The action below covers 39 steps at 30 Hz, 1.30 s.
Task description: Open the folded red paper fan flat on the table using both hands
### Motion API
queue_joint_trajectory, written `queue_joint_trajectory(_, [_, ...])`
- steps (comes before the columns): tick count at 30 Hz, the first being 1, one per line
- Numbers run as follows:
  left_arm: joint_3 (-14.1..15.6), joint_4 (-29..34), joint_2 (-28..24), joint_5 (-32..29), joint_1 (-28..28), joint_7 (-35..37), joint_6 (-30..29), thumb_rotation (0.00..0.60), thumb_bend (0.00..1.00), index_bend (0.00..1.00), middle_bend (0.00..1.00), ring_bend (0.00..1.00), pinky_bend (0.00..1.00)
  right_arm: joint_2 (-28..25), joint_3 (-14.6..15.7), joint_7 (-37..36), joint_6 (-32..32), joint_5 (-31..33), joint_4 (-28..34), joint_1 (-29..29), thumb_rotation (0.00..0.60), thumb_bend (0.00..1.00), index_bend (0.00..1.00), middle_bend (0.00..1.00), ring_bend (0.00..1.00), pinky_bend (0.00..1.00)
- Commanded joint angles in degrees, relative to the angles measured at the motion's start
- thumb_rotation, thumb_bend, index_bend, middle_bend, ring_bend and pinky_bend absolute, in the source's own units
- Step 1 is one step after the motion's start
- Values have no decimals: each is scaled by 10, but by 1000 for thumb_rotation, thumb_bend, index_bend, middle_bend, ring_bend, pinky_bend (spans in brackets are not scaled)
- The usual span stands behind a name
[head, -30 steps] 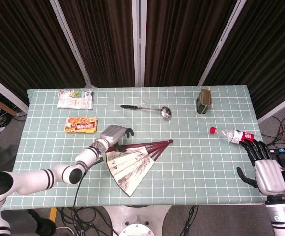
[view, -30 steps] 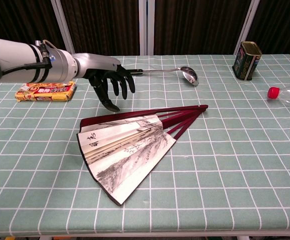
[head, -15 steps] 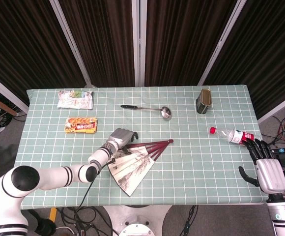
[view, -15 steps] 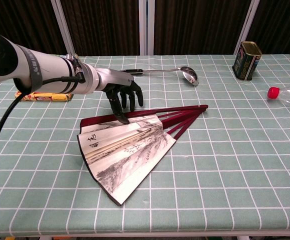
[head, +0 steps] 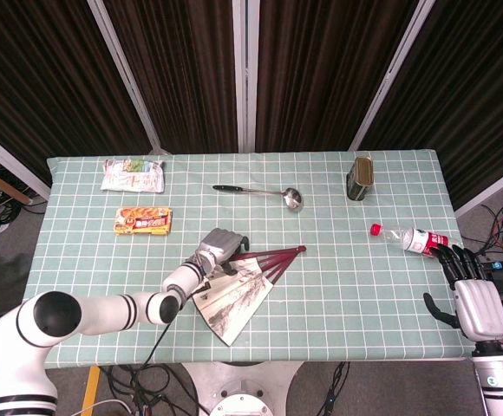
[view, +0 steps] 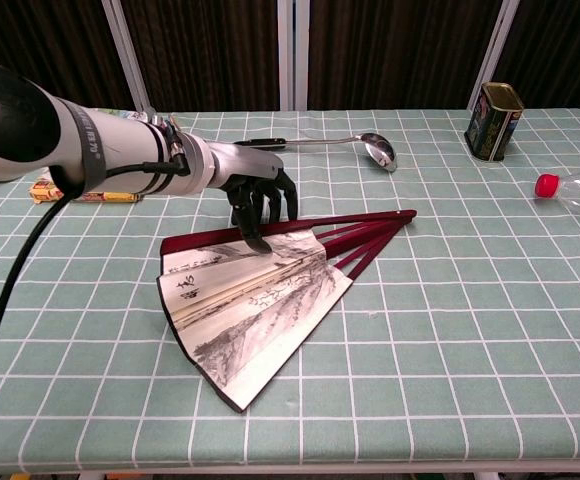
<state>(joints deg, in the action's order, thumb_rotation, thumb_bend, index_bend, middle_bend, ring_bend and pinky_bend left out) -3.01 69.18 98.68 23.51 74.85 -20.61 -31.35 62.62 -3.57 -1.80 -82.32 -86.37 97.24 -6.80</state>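
Note:
The red paper fan (view: 255,300) lies partly spread on the green checked table, its dark red ribs meeting at the pivot (view: 406,213) to the right; in the head view the fan (head: 234,295) sits near the table's middle front. My left hand (view: 260,195) hangs palm down over the fan's upper edge, fingers apart, fingertips (view: 257,243) touching the paper near the top rib. It shows again as the left hand (head: 219,246) in the head view. My right hand (head: 470,299) stays off the table's right edge, fingers spread, holding nothing.
A metal ladle (head: 264,191) lies behind the fan. An olive tin (head: 360,178) stands back right and a plastic bottle (head: 408,237) lies near the right edge. Two snack packets (head: 143,220) (head: 132,174) lie at the left.
My left hand has moved right and down from beside the fan onto its upper edge. The fan's left end has shifted slightly. The right hand has hardly moved.

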Motion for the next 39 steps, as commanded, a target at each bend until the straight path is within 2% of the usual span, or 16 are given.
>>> queue_joint_trajectory(1, [2,-4,3,-4,3,-1,2,600,237,318,402,404,469,0,-1,0,1,2,0,0,600,275,99,79,0,0])
queue_joint_trajectory(8, [2,-9,6,-6,6,3,6,600,271,386,448,450,505,1,-1,2,3,5,1,0,600,276,98,79,0,0])
queue_joint_trajectory(16, [6,-12,6,-1,7,2,2,600,310,518,586,588,648,0,-2,3,-1,7,2,2,600,275,98,79,0,0])
queue_joint_trajectory(19, [9,-3,-1,5,6,1,-2,600,317,535,633,625,704,0,-2,2,-3,7,2,3,600,276,99,79,0,0])
queue_joint_trajectory(24, [9,24,-21,18,-3,4,-15,600,328,546,656,649,719,-1,-3,2,-4,4,3,2,600,275,98,79,0,0])
queue_joint_trajectory(31, [-15,127,-108,88,-50,45,-70,600,346,599,702,695,788,-5,-3,3,-2,-6,8,-3,600,276,98,79,0,0])
queue_joint_trajectory(39, [-36,289,-234,241,-155,129,-178,600,354,614,733,732,827,-13,9,-28,37,-28,17,-25,600,276,98,81,0,0])
